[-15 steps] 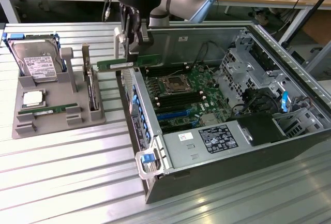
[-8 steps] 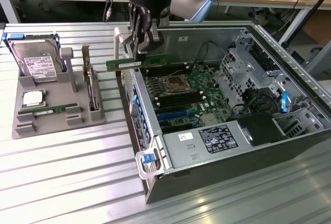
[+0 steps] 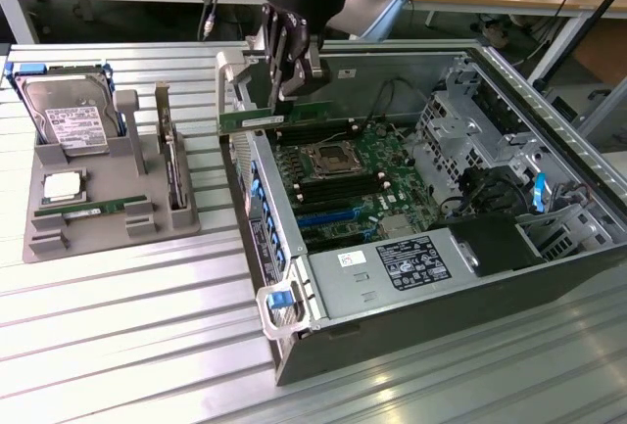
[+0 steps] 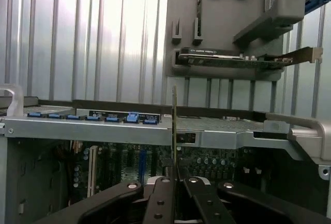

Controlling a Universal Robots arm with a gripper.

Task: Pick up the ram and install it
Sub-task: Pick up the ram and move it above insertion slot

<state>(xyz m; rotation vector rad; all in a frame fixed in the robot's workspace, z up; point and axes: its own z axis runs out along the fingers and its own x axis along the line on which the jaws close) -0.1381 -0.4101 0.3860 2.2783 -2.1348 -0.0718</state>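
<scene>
Fingers (image 4: 160, 200) pinch the ram (image 3: 304, 112), upper centre of frame, above the motherboard (image 3: 343, 177); advise holding it level, slot-aligned

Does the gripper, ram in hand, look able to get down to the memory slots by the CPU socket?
Probably yes: the case lies open, and the gripper, shut on the ram, hangs just above the memory slots with nothing visible between.

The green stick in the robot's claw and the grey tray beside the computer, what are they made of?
The ram, clamped in the gripper, looks like stiff circuit board: thin, flat and matte green, with a white, paper-like label. The tray is probably moulded or printed plastic: it is an even dull grey with no metal shine and has chunky shaped slots.
</scene>
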